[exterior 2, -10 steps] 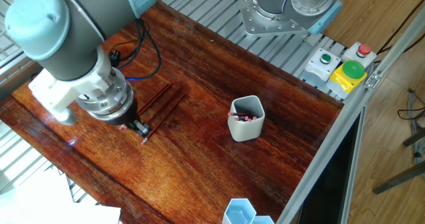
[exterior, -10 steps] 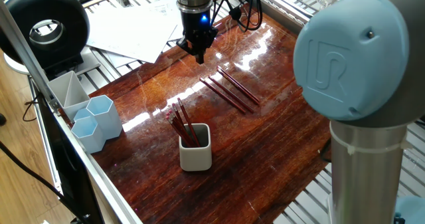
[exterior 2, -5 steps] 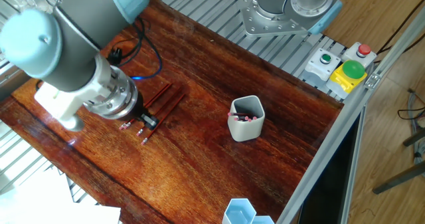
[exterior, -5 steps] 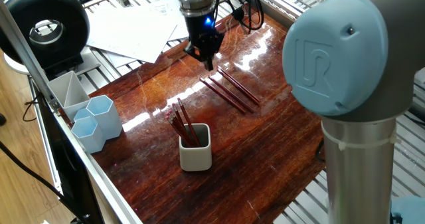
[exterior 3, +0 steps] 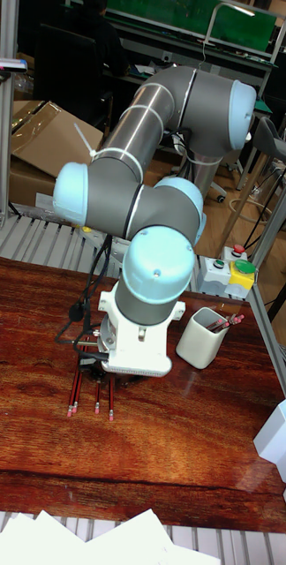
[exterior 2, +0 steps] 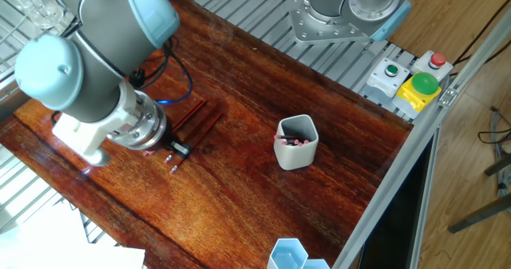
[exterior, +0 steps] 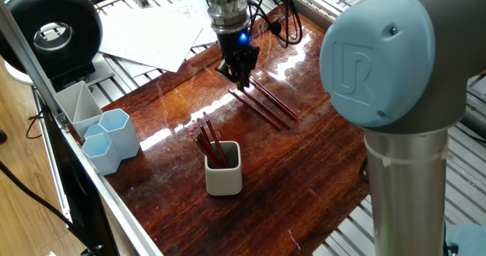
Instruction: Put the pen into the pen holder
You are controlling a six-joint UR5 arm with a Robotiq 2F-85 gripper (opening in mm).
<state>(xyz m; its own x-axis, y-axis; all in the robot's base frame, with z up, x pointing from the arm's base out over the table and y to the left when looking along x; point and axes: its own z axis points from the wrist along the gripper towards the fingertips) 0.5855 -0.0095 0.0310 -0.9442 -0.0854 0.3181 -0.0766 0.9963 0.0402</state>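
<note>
Over the last sec the gripper (exterior: 241, 79) has moved just a few cm from beside the loose pens (exterior: 262, 104) and dropped low; it's now right over their far ends, still a few cm above them, so this reads as the approach to the next pick, grasp not yet made. Jaw state: can't tell, tips are dark and small in one fixed view, and the wrist hides them in the tall view; nothing visibly held. The pens lie side by side on the wooden table (exterior: 304, 172), four ends showing in the tall view (exterior 3: 95, 399), well apart from the pen holder (exterior: 224, 172). The holder stands upright nearer the front edge w/ several red pens already in it, leaning, so the task is partly done. Pale blue hex cups (exterior: 112, 138) and grey tray (exterior: 76, 104) at the table side look empty as far as visible.
</note>
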